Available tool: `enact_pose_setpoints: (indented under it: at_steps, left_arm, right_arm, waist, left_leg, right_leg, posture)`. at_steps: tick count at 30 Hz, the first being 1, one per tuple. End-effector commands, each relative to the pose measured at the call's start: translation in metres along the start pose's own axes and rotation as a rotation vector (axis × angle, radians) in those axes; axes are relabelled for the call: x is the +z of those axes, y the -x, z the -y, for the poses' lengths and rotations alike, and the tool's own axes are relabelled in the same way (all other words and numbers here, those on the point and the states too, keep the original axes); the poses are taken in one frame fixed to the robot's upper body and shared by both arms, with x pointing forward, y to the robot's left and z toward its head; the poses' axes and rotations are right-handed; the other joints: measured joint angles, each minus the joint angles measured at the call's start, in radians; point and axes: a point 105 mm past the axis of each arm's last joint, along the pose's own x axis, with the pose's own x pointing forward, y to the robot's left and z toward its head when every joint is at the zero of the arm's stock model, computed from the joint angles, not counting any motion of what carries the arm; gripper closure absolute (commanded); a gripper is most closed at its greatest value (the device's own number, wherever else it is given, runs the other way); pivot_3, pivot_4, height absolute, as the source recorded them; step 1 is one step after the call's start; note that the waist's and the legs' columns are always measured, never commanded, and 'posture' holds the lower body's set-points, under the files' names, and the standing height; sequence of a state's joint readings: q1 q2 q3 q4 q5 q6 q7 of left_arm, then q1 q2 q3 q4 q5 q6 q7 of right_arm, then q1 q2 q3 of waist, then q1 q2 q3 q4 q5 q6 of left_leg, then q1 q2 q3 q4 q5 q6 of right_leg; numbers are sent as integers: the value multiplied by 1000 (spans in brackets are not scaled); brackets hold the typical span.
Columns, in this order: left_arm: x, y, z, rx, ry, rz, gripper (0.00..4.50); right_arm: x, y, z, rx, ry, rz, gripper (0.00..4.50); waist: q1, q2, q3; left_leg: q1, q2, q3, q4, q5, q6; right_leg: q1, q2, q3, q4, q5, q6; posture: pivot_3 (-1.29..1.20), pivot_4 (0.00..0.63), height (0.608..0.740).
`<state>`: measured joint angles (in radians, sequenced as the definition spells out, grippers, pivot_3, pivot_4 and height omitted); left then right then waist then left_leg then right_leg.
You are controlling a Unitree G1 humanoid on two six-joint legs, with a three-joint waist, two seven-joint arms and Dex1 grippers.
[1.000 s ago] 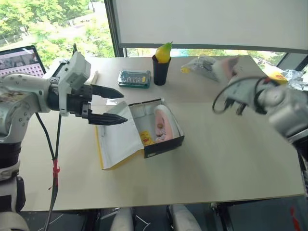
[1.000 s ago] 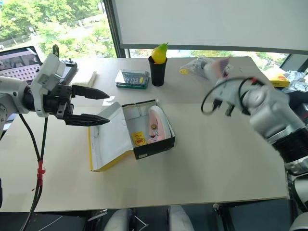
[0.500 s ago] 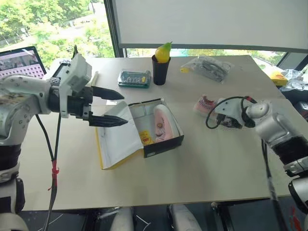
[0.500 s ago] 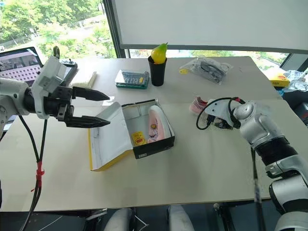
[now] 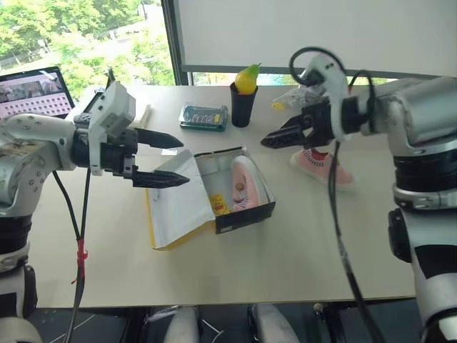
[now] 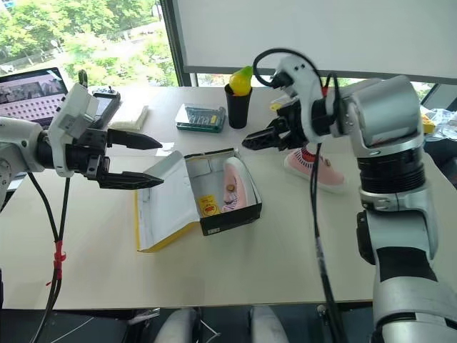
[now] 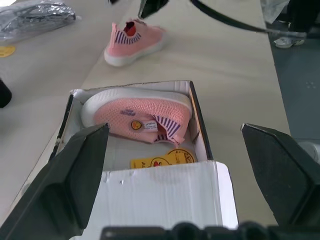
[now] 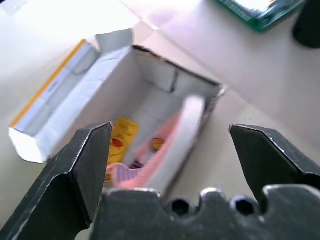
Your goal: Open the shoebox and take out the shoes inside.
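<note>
The shoebox (image 5: 244,214) lies open mid-table, its yellow-edged lid (image 5: 178,207) folded out to the left, white inside up. One pink shoe (image 5: 243,182) lies on its side in the box, also in the left wrist view (image 7: 140,112) and the right wrist view (image 8: 170,150). The other pink shoe (image 5: 323,164) rests on the table right of the box. My left gripper (image 5: 184,163) hovers open over the lid. Above the box's far right corner my right gripper (image 5: 275,138) is open and empty, pointing at the box.
A black cup with a yellow pear-shaped thing (image 5: 243,100) and a green-edged case (image 5: 203,116) stand behind the box. A clear plastic bag (image 5: 294,96) lies at the back right. A laptop (image 5: 32,89) sits at the far left.
My right gripper set the pink shoe down right of the box, opened, then rose and swung left toward the box. The left gripper has not moved.
</note>
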<state>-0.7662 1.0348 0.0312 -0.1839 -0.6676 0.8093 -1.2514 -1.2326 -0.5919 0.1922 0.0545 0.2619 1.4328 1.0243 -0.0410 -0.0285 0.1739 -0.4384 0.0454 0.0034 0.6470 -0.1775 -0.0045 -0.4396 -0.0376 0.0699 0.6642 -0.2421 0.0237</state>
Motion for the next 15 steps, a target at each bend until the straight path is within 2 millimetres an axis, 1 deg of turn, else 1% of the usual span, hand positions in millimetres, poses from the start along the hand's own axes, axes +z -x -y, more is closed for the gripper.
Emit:
enact_pose_setpoints:
  at_steps: [1,3,4,5,7,8,10,12,15]
  left_arm:
    - [8,8,0,46,-46,13,0]
    - [7,8,0,52,-45,12,0]
    - [6,8,1,54,-45,12,0]
    - [6,8,1,55,-44,13,0]
    - [5,8,2,59,-41,14,0]
    - [5,8,2,61,-40,15,0]
    - [5,8,3,67,-39,18,0]
    - [6,10,4,73,-32,21,0]
    - [3,14,5,90,-22,14,0]
  right_arm:
    - [4,-15,-31,103,190,-13,71]
    - [0,-22,-38,135,237,-38,71]
    - [-2,-29,-34,111,279,-54,71]
    - [-5,-36,-28,74,325,-69,71]
    - [-10,-53,-4,-45,457,-99,71]
    - [-11,-60,5,-84,494,-108,71]
    - [-12,-70,17,-112,533,-118,71]
    - [-13,-76,24,-116,583,-134,71]
    - [-12,-82,24,-88,639,-141,71]
  waist:
    - [-1,0,0]
    - [-1,0,0]
    - [-1,0,0]
    - [-2,0,0]
    - [-2,0,0]
    - [-3,0,0]
    - [-5,0,0]
    - [-5,0,0]
    - [-7,0,0]
  left_leg:
    - [0,0,0,0,0,0]
    - [0,0,0,0,0,0]
    - [-1,0,0,0,0,0]
    - [-1,0,0,0,0,0]
    - [0,0,0,1,0,0]
    - [0,0,0,1,0,0]
    - [1,0,0,1,0,0]
    - [0,0,0,0,0,0]
    - [-1,0,0,0,0,0]
  right_leg:
    - [0,0,0,0,0,0]
    - [-1,0,0,0,0,0]
    - [-1,0,0,0,0,0]
    - [-1,0,0,0,0,0]
    - [0,0,0,0,0,0]
    - [0,0,0,0,0,0]
    - [0,0,0,0,0,0]
    - [0,0,0,0,0,0]
    - [-2,0,0,0,0,0]
  posture:
    - [0,150,732]
    - [0,150,732]
    - [0,150,732]
    - [0,150,732]
    - [0,150,732]
    - [0,150,732]
    - [0,150,732]
    - [0,150,732]
    - [0,150,732]
